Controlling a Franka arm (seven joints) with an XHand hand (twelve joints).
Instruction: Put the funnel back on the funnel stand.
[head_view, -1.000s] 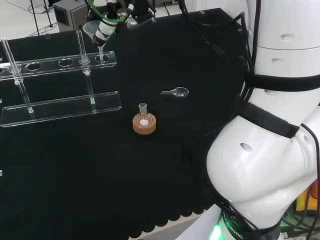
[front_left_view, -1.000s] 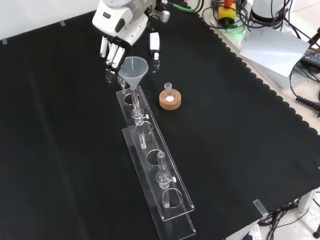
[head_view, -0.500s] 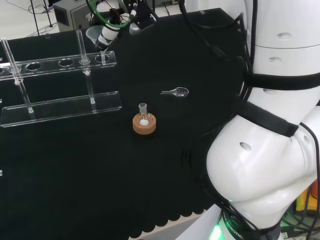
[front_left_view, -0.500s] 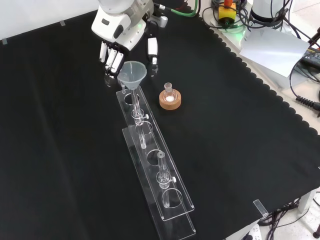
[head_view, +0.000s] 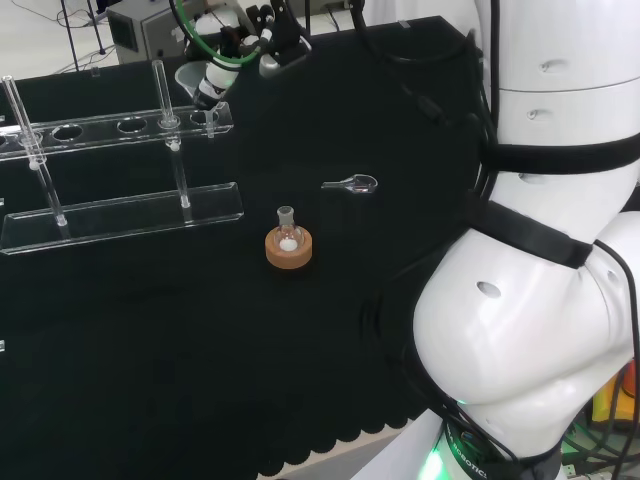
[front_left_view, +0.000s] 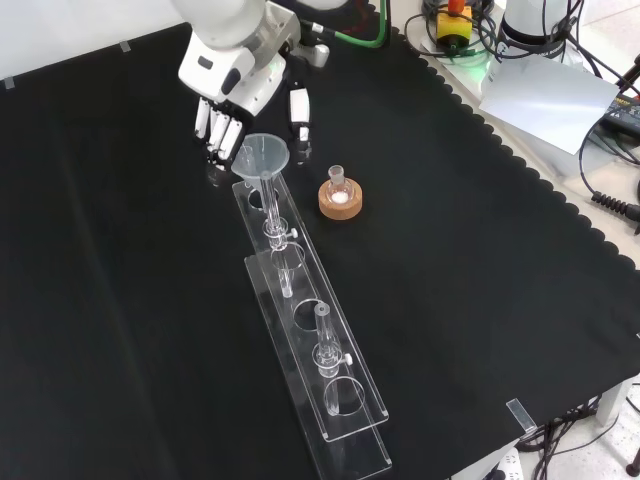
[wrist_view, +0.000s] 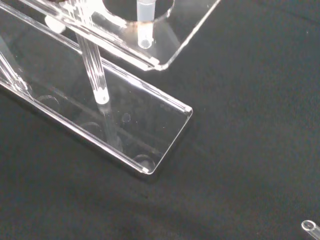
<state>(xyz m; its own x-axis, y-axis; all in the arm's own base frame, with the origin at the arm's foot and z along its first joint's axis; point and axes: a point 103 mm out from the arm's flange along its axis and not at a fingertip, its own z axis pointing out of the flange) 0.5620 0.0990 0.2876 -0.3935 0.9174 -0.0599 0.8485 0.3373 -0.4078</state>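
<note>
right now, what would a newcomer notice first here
The clear funnel has its stem in the end hole of the long clear funnel stand, with the hand just behind it still holding it, fingers straight. Beside the stand, a small flask sits on a cork ring.

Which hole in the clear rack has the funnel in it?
The end hole nearest the robot hand: the funnel has its stem through it. Some of the funnel stand's other holes are empty.

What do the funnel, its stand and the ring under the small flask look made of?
Funnel: translucent, frosted-looking, probably plastic. Stand: clear glossy sheet with bright edges and posts, likely acrylic. Ring: matte tan with a grainy look, apparently cork.
</note>
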